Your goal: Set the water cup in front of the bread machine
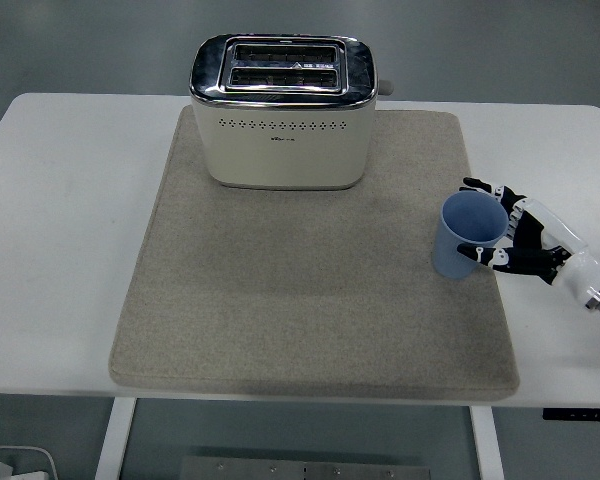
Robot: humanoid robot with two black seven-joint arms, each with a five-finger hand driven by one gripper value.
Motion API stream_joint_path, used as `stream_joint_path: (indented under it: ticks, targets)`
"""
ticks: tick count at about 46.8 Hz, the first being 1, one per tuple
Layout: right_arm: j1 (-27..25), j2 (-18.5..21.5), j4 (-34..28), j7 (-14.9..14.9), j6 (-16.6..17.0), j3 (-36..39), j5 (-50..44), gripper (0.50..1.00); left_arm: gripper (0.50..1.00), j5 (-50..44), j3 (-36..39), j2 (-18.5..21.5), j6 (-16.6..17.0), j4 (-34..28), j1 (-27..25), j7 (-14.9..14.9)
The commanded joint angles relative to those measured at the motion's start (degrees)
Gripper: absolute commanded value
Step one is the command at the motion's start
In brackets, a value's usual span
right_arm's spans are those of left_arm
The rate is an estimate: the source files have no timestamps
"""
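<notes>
The bread machine [283, 110] is finished in two ways: a top of polished, mirror-bright metal, in which reflections are seen, and a cream body with a smooth satin sheen, pierced by a row of small holes. The mat [310, 280] is made of a grey-beige felt-like cloth, matt and slightly rough, with a fine fuzzy grain. The table [70, 230] is surfaced in smooth white laminate with a low sheen. The water cup [467, 235] is seen as smooth, matt pale-blue plastic. The right hand [520, 240] is covered in glossy black and white hard plastic segments.
</notes>
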Motion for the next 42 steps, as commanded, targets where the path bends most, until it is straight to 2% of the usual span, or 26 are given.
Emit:
stream_joint_path:
  ticks: [1,12,31,37,42]
  targets:
    - [-0.08,0.0,-0.01,-0.01,0.02,-0.01,-0.02,0.924,0.996,0.0,-0.02,0.0,0.0,0.0,0.0,0.0]
    - [0.0,0.09,-0.01,-0.01,-0.15,-0.1,-0.02,0.924,0.996,0.0,-0.02,0.0,0.0,0.0,0.0,0.0]
    - [0.18,2.55,-0.71,-0.09,-0.42,-1.42,-0.1,0.924,0.996,0.0,-0.02,0.0,0.0,0.0,0.0,0.0]
    - [0.62,2.64,-1.24,-1.67,-0.77,-1.33,-0.02,0.924,0.996,0.0,0.07,0.0,0.0,0.0,0.0,0.0]
    - [0.88,2.64,-1.15,-1.68,-0.68,-1.24,0.25,0.924,0.999,0.0,-0.02,0.0,0.0,0.0,0.0,0.0]
